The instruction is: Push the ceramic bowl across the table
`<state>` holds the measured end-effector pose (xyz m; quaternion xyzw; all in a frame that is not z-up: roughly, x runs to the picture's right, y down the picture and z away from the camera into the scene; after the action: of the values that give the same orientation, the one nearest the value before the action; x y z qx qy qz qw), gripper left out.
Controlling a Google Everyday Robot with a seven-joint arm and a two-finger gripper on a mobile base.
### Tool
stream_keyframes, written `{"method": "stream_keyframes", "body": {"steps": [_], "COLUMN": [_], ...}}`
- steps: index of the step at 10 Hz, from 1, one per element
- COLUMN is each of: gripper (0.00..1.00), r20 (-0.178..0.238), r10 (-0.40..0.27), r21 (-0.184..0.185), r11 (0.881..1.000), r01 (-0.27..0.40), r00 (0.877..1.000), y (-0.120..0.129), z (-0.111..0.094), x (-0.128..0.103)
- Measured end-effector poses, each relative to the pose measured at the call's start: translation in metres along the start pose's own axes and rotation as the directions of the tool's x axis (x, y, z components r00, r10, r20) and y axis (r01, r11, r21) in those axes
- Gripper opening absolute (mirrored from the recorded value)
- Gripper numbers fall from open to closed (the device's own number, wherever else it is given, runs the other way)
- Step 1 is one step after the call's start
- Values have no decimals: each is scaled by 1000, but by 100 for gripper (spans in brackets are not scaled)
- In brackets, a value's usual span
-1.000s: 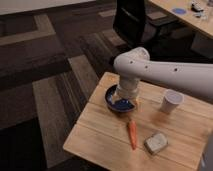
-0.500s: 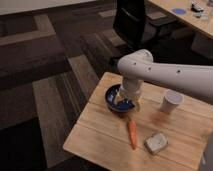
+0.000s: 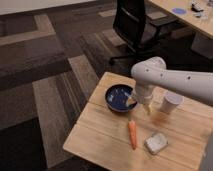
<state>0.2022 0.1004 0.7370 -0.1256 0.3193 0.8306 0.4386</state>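
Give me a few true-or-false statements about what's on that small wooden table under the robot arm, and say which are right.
1. The round dark navy-blue ceramic bowl sits on the light-wood table. True.
2. The orange carrot lies inside the bowl. False: it lies on the table beside it.
3. The robot's gripper is at the bowl's rim, on the side of the white cup. True.
4. The white cup is tipped over. False: it stands upright.

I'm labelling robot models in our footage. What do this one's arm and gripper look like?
The arm is smooth, glossy white, made of thick rounded tubular segments with a bulbous joint; no cables show. The gripper, at the rim of the ceramic bowl above the table, looks pale cream-yellow.
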Motion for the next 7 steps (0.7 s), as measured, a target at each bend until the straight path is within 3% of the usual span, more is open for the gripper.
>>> {"method": "stream_keyframes", "body": {"steps": [3,7], "gripper": [65,65], "r20": [23,27], "r10": [126,160], "r21": [72,111], "r11": [989,981], "r01": [-127,-162], "r00": [992,987], "y": [-24,-19], "z": [15,34], "x": [-16,-22]}}
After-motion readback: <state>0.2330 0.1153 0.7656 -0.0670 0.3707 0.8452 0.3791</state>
